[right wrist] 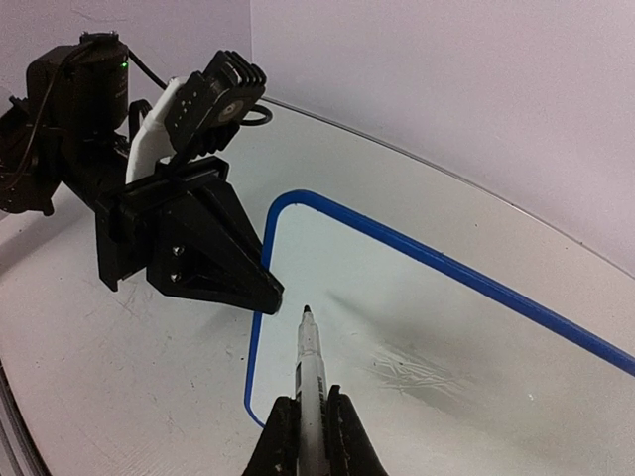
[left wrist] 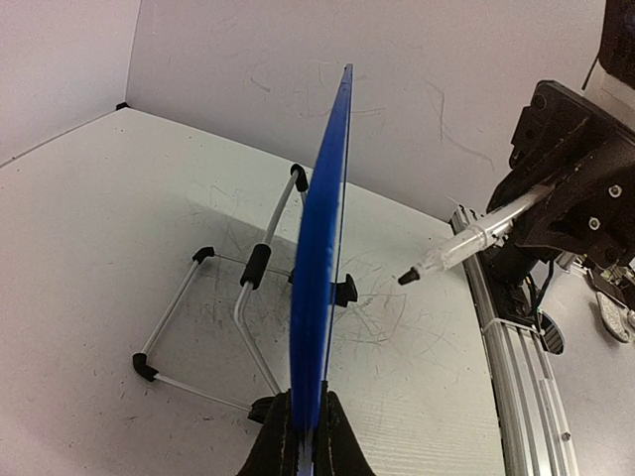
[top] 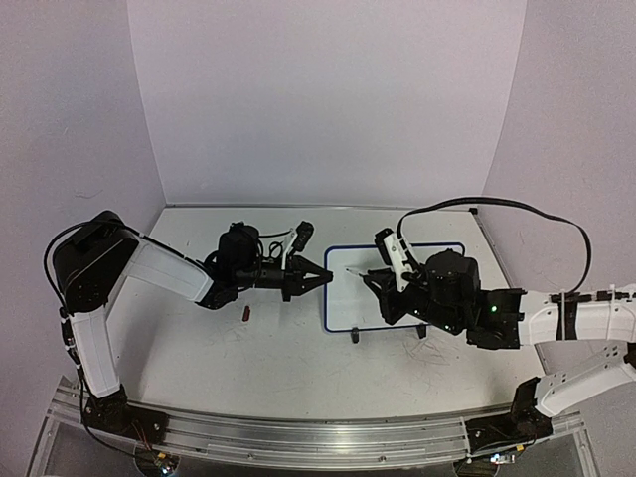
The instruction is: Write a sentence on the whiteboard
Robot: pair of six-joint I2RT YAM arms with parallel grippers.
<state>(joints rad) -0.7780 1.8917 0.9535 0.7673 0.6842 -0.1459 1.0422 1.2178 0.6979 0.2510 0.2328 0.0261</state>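
The whiteboard (top: 343,303) stood on the table (top: 199,348), propped by a wire stand (left wrist: 248,297) behind it. The left pincer (top: 323,275) was clamped on the whiteboard's left edge. The right pincer (right wrist: 308,426), closed around a marker (right wrist: 310,362), held its tip close to the whiteboard's face near that left edge; I could not tell whether it touched. Faint grey smudges marked the whiteboard's face.

top: far, high up, looking down | wrists: close, low, facing each other | all see whiteboard (top: 346,298)
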